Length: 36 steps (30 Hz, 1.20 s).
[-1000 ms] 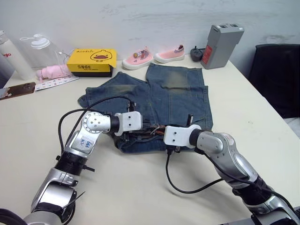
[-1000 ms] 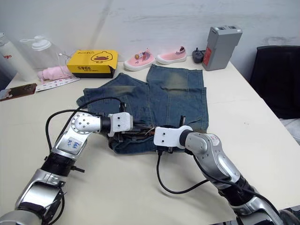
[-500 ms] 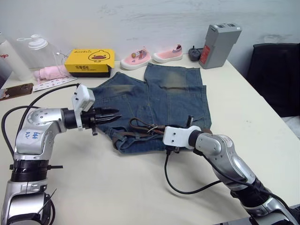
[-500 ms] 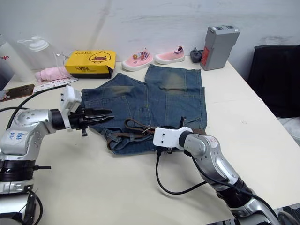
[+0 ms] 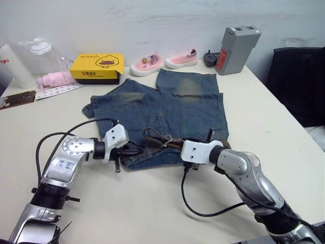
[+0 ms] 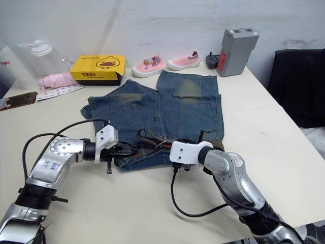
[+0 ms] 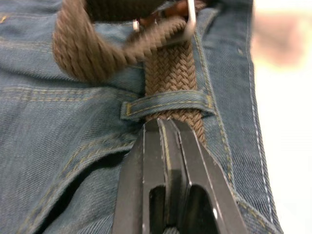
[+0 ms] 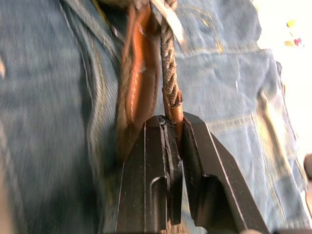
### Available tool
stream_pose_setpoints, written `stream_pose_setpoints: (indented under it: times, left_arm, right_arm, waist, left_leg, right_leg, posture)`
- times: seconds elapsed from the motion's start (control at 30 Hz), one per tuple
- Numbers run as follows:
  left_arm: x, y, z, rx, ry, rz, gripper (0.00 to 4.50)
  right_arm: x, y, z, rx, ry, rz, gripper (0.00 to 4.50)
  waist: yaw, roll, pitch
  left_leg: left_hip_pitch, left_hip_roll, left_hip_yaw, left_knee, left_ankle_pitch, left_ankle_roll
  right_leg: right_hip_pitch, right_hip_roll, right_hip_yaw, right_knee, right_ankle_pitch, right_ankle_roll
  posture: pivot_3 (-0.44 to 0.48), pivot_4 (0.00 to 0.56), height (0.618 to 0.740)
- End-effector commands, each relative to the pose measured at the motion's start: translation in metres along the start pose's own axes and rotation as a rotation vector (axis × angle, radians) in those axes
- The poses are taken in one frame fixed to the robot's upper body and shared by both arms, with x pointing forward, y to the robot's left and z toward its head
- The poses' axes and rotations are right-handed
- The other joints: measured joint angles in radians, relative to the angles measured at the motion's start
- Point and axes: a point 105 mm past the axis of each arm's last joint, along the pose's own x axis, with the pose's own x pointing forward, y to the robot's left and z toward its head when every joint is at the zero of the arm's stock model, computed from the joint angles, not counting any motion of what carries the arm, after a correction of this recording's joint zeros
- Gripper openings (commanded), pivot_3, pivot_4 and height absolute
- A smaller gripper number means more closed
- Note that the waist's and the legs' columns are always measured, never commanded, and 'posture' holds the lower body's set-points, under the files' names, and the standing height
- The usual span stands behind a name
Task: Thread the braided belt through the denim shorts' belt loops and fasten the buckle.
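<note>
Little readable text. Yellow box [image 5: 98, 67] at the table's far edge: duck cartoon on the lid, a line of dark print above it and more characters on the front side, none legible. Grey box-shaped unit [image 5: 233, 43] near the far right: red label on its side, print unreadable. White bottle [image 5: 12, 63] at the far left: red lettering at the frame edge, cut off, can't make it out. White strip [image 5: 59, 90] by the pink bundle: small print or markings, unreadable. Left forearm [image 5: 63, 163]: blue handwritten marks, not decipherable.
</note>
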Motion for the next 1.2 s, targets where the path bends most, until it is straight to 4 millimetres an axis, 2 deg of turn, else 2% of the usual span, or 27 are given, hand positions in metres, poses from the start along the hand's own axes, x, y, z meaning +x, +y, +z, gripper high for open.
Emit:
stream_pose_setpoints:
  times: [0.03,0.13,0.17,0.23,0.27,0.33,0.43,0.57,0.73,0.87,1.0,1.03,1.07,1.17,1.2]
  left_arm:
    - [-0.009,-0.021,-0.064,0.069,0.280,-0.064,0.08]
    - [-0.014,-0.023,-0.075,0.123,0.333,-0.071,0.08]
    - [-0.015,-0.023,-0.077,0.140,0.346,-0.069,0.08]
    - [-0.015,-0.022,-0.080,0.162,0.354,-0.067,0.08]
    - [-0.014,-0.022,-0.080,0.166,0.347,-0.061,0.08]
    - [-0.012,-0.023,-0.080,0.171,0.338,-0.058,0.08]
    - [-0.012,-0.023,-0.079,0.178,0.333,-0.052,0.08]
    - [-0.013,-0.022,-0.077,0.184,0.323,-0.034,0.08]
    - [-0.021,-0.019,-0.077,0.193,0.331,-0.014,0.08]
    - [-0.024,-0.013,-0.071,0.201,0.302,0.028,0.00]
    - [-0.029,-0.004,-0.057,0.207,0.252,0.076,0.00]
    - [-0.030,-0.002,-0.053,0.208,0.240,0.085,0.00]
    - [-0.032,0.000,-0.047,0.208,0.221,0.096,0.00]
    - [-0.037,0.003,-0.037,0.204,0.190,0.111,0.00]
    - [-0.037,0.003,-0.032,0.192,0.171,0.117,0.00]
  right_arm:
    - [-0.053,-0.030,-0.035,-0.010,0.087,-0.139,0.00]
    - [-0.085,-0.042,-0.088,-0.087,0.285,-0.186,0.00]
    - [-0.096,-0.044,-0.107,-0.131,0.361,-0.189,0.00]
    - [-0.106,-0.045,-0.124,-0.183,0.413,-0.184,0.00]
    - [-0.112,-0.047,-0.136,-0.192,0.453,-0.198,0.00]
    - [-0.114,-0.049,-0.148,-0.179,0.482,-0.222,0.00]
    - [-0.105,-0.043,-0.144,-0.156,0.443,-0.230,0.00]
    - [-0.093,-0.037,-0.133,-0.152,0.388,-0.226,0.00]
    - [-0.088,-0.024,-0.133,-0.145,0.391,-0.181,0.00]
    - [-0.083,-0.020,-0.125,-0.070,0.356,-0.173,1.62]
    - [-0.087,-0.031,-0.110,0.013,0.293,-0.202,3.61]
    - [-0.089,-0.033,-0.104,0.024,0.265,-0.202,4.12]
    - [-0.090,-0.036,-0.090,0.038,0.195,-0.201,4.44]
    - [-0.090,-0.036,-0.054,0.044,0.028,-0.170,4.44]
    - [-0.085,-0.030,-0.037,0.051,-0.037,-0.138,4.44]
  waist:
    - [0.000,0.001,-0.001]
    - [0.001,0.009,-0.011]
    - [-0.002,0.008,-0.012]
    - [-0.007,0.012,-0.014]
    - [-0.007,0.012,-0.014]
    - [-0.003,0.013,-0.014]
    - [0.003,0.013,-0.015]
    - [0.006,0.013,-0.016]
    - [0.003,0.013,-0.018]
    - [-0.003,0.013,-0.018]
    - [-0.004,0.013,-0.018]
    - [-0.005,0.013,-0.017]
    - [-0.005,0.013,-0.017]
    - [-0.009,0.014,-0.014]
    - [-0.009,0.013,-0.013]
  left_leg:
    - [0.000,0.000,0.001,0.000,0.000,0.000]
    - [0.000,0.000,0.008,0.000,-0.004,0.006]
    - [0.001,0.000,0.012,0.000,-0.005,0.008]
    - [0.004,0.002,0.020,0.001,-0.011,0.018]
    - [0.004,0.003,0.022,0.001,-0.011,0.018]
    - [0.004,0.005,0.024,0.003,-0.011,0.018]
    - [0.001,0.005,0.024,0.009,-0.012,0.019]
    - [0.001,0.004,0.023,0.016,-0.016,0.020]
    - [0.001,0.004,0.023,0.016,-0.017,0.020]
    - [0.001,0.006,0.023,0.016,-0.017,0.020]
    - [0.002,0.011,0.022,0.015,-0.018,0.019]
    - [0.002,0.012,0.022,0.015,-0.018,0.018]
    - [0.002,0.013,0.022,0.015,-0.018,0.018]
    - [0.002,0.015,0.022,0.015,-0.018,0.017]
    - [0.002,0.016,0.022,0.015,-0.018,0.017]
  right_leg:
    - [0.000,0.000,0.000,0.000,0.000,0.000]
    - [0.002,-0.002,0.001,-0.004,-0.001,-0.002]
    - [0.002,-0.002,0.001,-0.004,-0.001,-0.002]
    - [0.002,-0.005,0.003,-0.002,-0.002,-0.003]
    - [0.001,-0.008,0.003,-0.002,-0.002,-0.003]
    - [0.001,-0.009,0.002,0.000,-0.003,-0.003]
    - [0.001,-0.008,0.001,0.004,-0.010,-0.018]
    - [0.001,-0.002,0.001,0.009,-0.010,-0.019]
    - [0.002,-0.002,0.001,0.009,-0.012,-0.020]
    - [0.001,0.000,0.001,0.010,-0.014,-0.021]
    - [0.001,0.001,0.000,0.010,-0.014,-0.021]
    - [0.001,0.001,0.000,0.010,-0.014,-0.021]
    - [0.001,0.001,-0.001,0.010,-0.014,-0.021]
    - [0.001,0.002,-0.001,0.010,-0.014,-0.020]
    - [0.001,0.002,-0.001,0.010,-0.013,-0.020]
  posture:
    - [0.000,0.150,0.618]
    - [0.000,0.150,0.618]
    - [0.000,0.150,0.618]
    - [0.000,0.150,0.618]
    - [0.000,0.150,0.618]
    - [0.000,0.150,0.618]
    - [0.000,0.150,0.618]
    - [0.000,0.150,0.618]
    - [0.000,0.150,0.618]
    - [0.000,0.150,0.618]
    - [0.000,0.150,0.618]
    - [0.000,0.150,0.618]
    - [0.000,0.150,0.618]
    - [0.000,0.150,0.618]
    - [0.000,0.150,0.618]
